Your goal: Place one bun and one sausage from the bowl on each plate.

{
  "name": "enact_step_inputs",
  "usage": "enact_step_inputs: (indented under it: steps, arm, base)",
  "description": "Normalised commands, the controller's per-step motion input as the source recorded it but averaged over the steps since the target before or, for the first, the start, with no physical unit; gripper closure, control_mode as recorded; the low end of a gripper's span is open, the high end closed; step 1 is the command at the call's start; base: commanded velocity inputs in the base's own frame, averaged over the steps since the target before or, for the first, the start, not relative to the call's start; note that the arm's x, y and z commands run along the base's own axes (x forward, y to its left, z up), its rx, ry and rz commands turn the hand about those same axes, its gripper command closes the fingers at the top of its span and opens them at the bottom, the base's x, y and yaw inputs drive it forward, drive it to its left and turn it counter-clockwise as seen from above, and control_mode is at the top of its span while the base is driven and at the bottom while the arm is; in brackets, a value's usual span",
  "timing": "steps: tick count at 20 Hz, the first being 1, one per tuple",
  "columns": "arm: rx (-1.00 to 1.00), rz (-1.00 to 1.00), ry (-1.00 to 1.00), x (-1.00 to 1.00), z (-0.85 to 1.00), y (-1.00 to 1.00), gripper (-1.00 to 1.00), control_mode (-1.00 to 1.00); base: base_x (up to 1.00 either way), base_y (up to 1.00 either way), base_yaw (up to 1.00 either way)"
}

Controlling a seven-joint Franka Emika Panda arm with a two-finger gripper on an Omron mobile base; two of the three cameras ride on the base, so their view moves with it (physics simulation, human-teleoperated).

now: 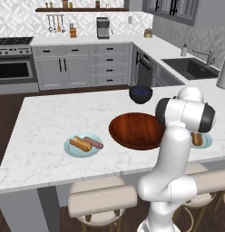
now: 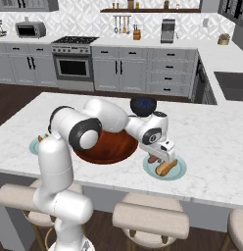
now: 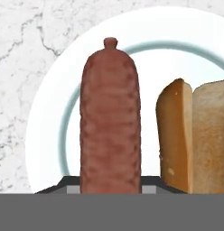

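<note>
So the tool [image 2: 161, 158] was clamped on the sausage [image 3: 110, 122], right over the plate [image 2: 178, 171] near the desk's front edge, its long axis parallel to the bun [image 3: 195, 135] just beside it.

A bowl [image 1: 134, 131] is set mid-worktop [image 1: 51, 113], flanked by a plate [image 1: 71, 149] at its left and another plate [image 2: 178, 171] at its right, each bearing a bun [image 1: 80, 144] beside a sausage [image 1: 93, 142].
</note>
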Motion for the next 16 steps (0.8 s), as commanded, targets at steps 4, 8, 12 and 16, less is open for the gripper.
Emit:
enact_step_inputs:
  steps: [4, 8, 12, 16]
  arm:
    - [0.0, 0.0, 0.02, 0.01, -0.14, 0.11, -1.0, -1.0]
    - [0.0, 0.0, 0.01, 0.0, -0.06, 0.04, -1.0, -1.0]
    - [0.0, 0.0, 0.0, -0.04, 0.05, 0.01, -1.0, -1.0]
    - [0.01, 0.0, 0.0, -0.32, 0.67, 0.0, -1.0, -1.0]
  base:
    - [0.0, 0.0, 0.0]
    - [0.0, 0.0, 0.0]
    - [0.0, 0.0, 0.0]
    - [0.0, 0.0, 0.0]
